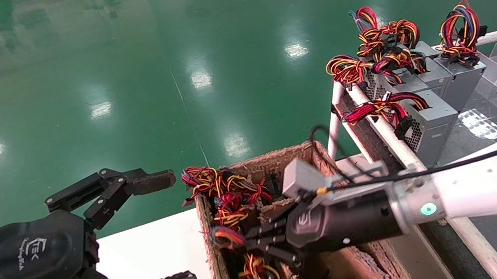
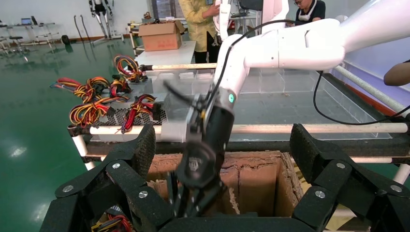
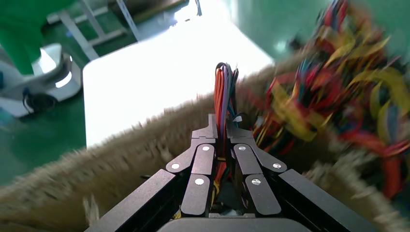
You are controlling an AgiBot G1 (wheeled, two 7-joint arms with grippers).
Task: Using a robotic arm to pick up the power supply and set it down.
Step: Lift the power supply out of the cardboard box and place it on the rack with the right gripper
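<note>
The white robotic arm (image 1: 487, 180), my right one, reaches from the right into a worn cardboard box (image 1: 213, 271). Its black gripper (image 1: 245, 242) is shut on a looped bundle of red, orange and blue wires (image 3: 224, 87) belonging to a power supply. In the right wrist view the two fingers (image 3: 207, 133) press the wires from both sides. The power supply's grey body is hidden down in the box. More wire bundles (image 1: 224, 189) lie at the box's far end. My left gripper (image 1: 170, 231) hangs open to the left of the box, holding nothing.
Several grey wired power supplies (image 1: 428, 114) stand on a rack with white tube rails (image 1: 379, 120) to the right of the box. A white table (image 1: 147, 257) lies under my left gripper. In the left wrist view, people (image 2: 198, 24) stand behind the rack.
</note>
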